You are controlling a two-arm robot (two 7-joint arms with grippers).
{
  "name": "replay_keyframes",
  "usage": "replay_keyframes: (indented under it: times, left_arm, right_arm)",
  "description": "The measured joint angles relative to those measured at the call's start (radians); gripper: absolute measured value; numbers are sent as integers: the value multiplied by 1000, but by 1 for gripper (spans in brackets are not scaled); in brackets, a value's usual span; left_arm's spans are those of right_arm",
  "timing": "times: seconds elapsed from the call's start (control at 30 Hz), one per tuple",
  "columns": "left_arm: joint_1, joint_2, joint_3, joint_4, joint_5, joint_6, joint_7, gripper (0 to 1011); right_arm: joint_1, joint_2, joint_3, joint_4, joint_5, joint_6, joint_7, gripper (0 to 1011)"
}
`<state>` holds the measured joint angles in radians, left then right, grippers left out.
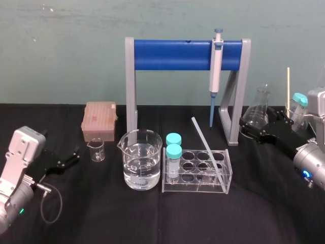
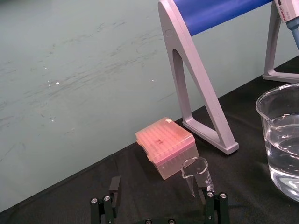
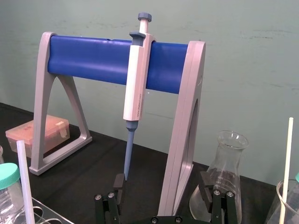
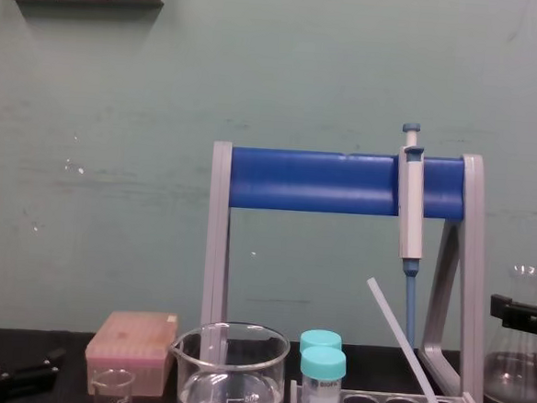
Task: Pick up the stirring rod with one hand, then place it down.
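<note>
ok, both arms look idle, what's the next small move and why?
Probably ease the right gripper past the stand leg toward the upper half of the stirring rod, which leans in the tube rack. Its jaws stand open beside the flask, nearer the rod than the left gripper, parked beyond the large beaker.

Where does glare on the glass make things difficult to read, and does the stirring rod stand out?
Head view: the large beaker has bright highlights on rim and water; the stirring rod shows pale against the black cloth. Chest view: the rod's upper part stands out against the green wall. Right wrist view: the flask is see-through, little glare. Left tool and right tool rest open at the sides.
</note>
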<state>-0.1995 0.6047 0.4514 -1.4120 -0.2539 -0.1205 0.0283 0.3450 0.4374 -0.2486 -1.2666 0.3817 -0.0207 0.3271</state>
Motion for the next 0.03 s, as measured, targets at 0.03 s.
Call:
replay_keyframes:
  times: [0.03]
  left_arm:
    - [0, 0, 0, 0, 0, 0, 0, 1000]
  right_arm:
    - [0, 0, 0, 0, 0, 0, 0, 1000]
